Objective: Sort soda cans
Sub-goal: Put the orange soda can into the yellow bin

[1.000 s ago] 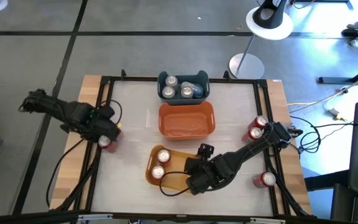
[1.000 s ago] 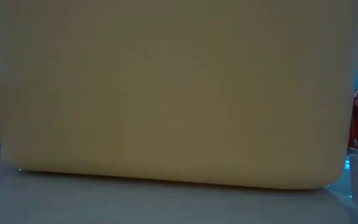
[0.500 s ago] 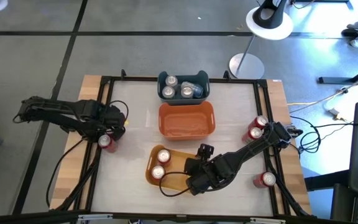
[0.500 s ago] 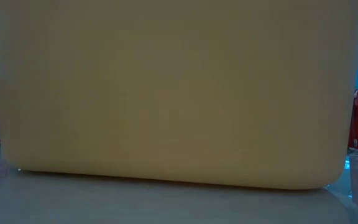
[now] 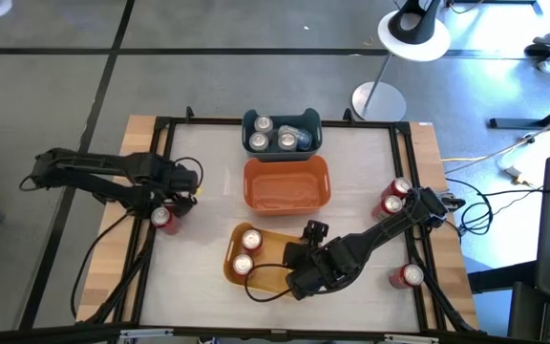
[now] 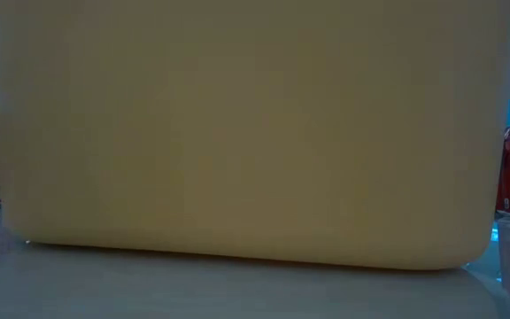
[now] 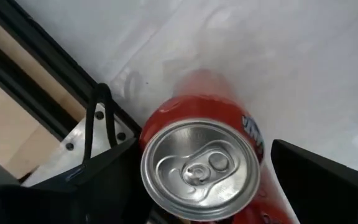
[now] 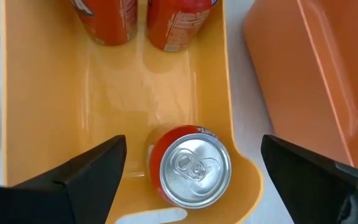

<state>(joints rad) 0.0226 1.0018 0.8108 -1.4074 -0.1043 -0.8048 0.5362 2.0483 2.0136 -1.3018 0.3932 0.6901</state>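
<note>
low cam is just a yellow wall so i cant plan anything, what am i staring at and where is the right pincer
Observer: That wall is the yellow bin, right at the lens. The right pincer hangs open over it, above a red can standing inside.
Operator: anything else in that bin
Observer: Two more red cans, upright at its other end.
Operator: and the left pincer
Observer: The left pincer is open near the left edge of the table, fingers either side of an upright red can.
</note>
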